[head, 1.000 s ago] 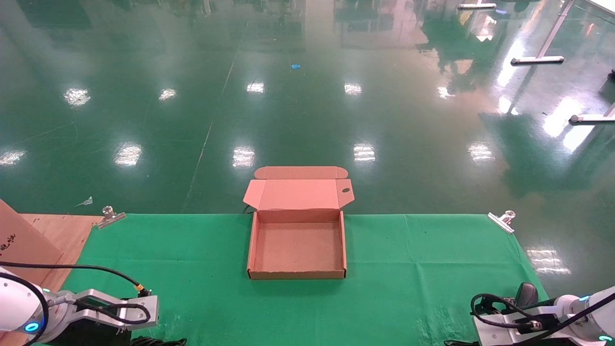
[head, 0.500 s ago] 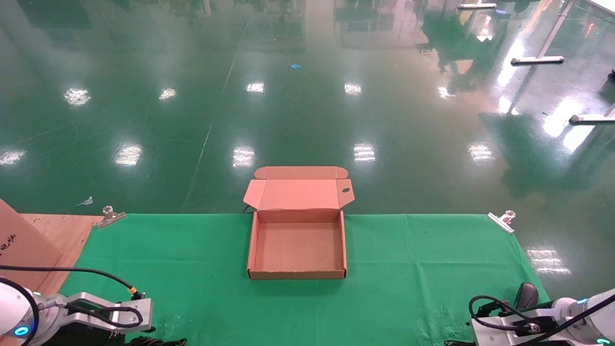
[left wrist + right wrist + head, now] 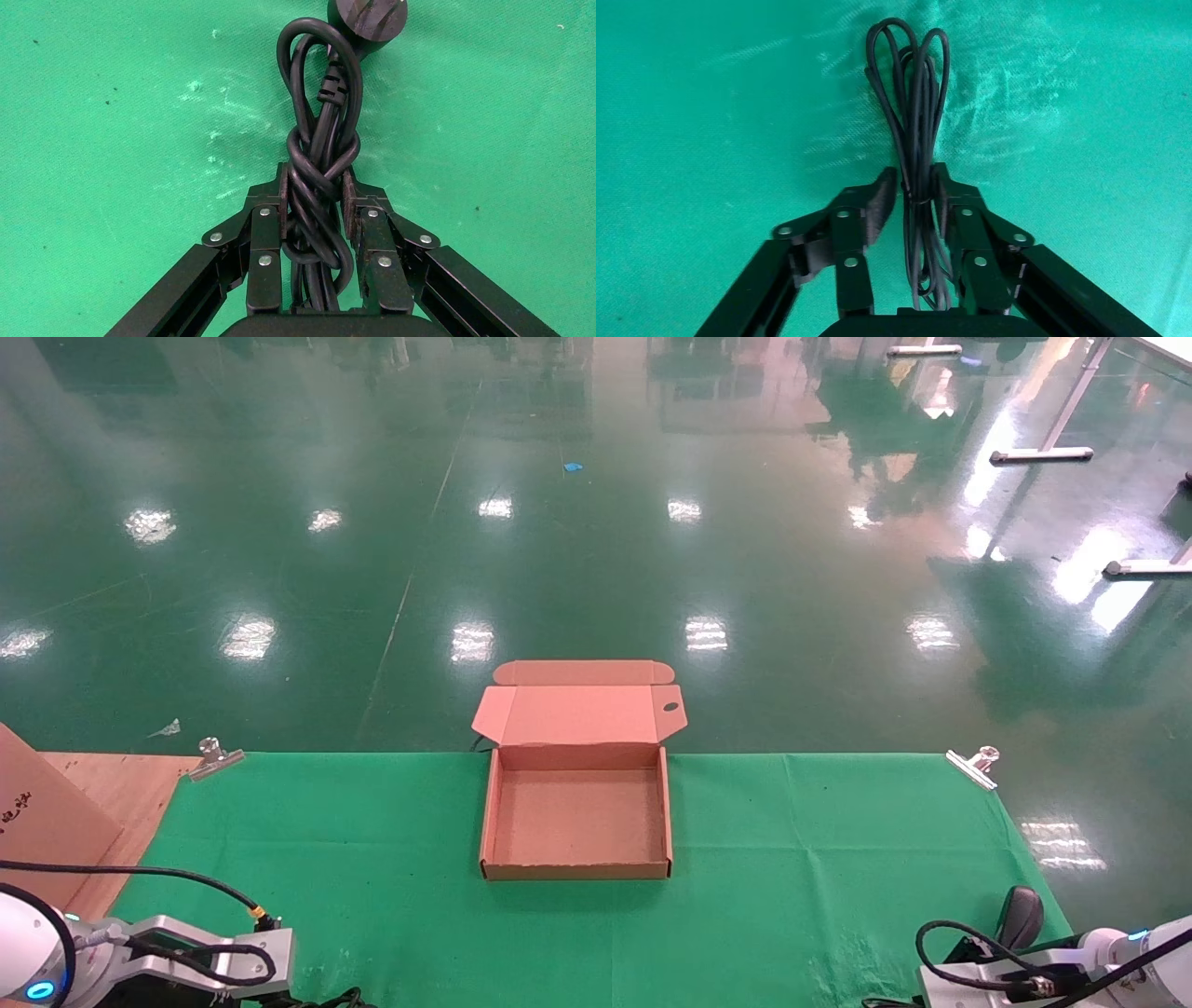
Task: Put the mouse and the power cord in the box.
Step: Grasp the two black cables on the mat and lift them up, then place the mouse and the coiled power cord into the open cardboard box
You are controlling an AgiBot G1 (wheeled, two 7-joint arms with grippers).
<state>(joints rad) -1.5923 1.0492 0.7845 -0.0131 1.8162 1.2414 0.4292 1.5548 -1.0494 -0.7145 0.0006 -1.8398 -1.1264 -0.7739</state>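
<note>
The box (image 3: 576,871) stands open and empty on the middle of the green cloth, with its lid (image 3: 577,714) folded back. The power cord (image 3: 320,105) lies bundled on the cloth, its round plug (image 3: 367,15) at the far end. My left gripper (image 3: 314,184) is shut on the bundle, both pads pressing its twisted middle. The mouse (image 3: 1022,913) sits at the near right by my right arm. Its thin looped cable (image 3: 912,91) runs between the fingers of my right gripper (image 3: 916,182). That gripper is open, with a gap on one side of the cable.
Metal clips (image 3: 214,756) (image 3: 973,766) pin the cloth at the table's far corners. A wooden board (image 3: 121,784) and a brown panel (image 3: 42,822) lie at the left. Green cloth (image 3: 372,840) stretches either side of the box.
Both arms have sunk lower toward the near edge of the head view. More of the mouse shows beside the right arm. The box has not moved.
</note>
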